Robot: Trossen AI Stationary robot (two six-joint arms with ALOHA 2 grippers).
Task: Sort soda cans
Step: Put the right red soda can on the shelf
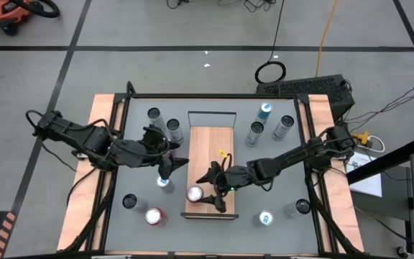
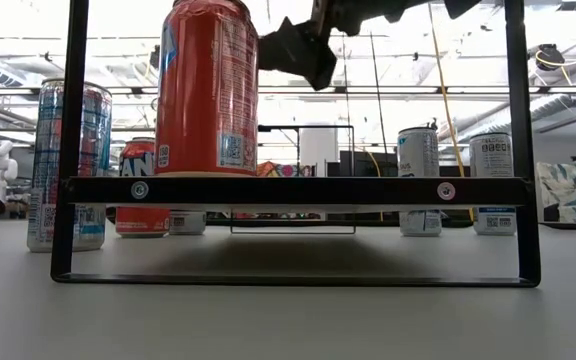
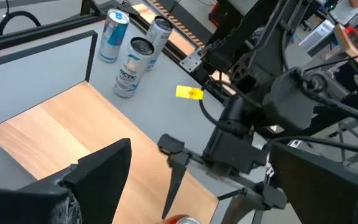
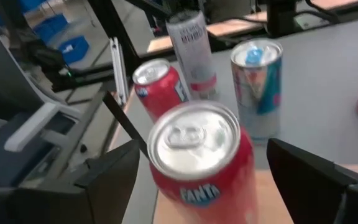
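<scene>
- Right wrist view puts a red can [image 4: 199,158] dead ahead between my right gripper [image 4: 229,180] fingers, which stand apart on either side of it, not clamped. It stands upright near the front corner of the wooden shelf [image 1: 210,155], seen from above at [image 1: 194,193].
- My guess at the step: either closing on this can or having just set it down. If gripping, I should centre the can, bring the fingers level with its wall, then close squarely so it does not tip off the shelf edge.
- Beyond it on the grey table [image 1: 279,162]: a second red can [image 4: 160,87], a blue can [image 4: 258,81] and a silver can [image 4: 191,53], all close by. A wide swing would knock them.
- My left gripper [image 1: 165,167] hangs over the blue can [image 1: 164,182] just beside the shelf, fingers apart, empty. Both arms are near each other; collision is the main risk.
- Farther off: more cans at the back of the table [image 1: 264,111] and at the front right [image 1: 265,218].
- Black frame [image 2: 288,190] fronts the shelf in the low view.
</scene>
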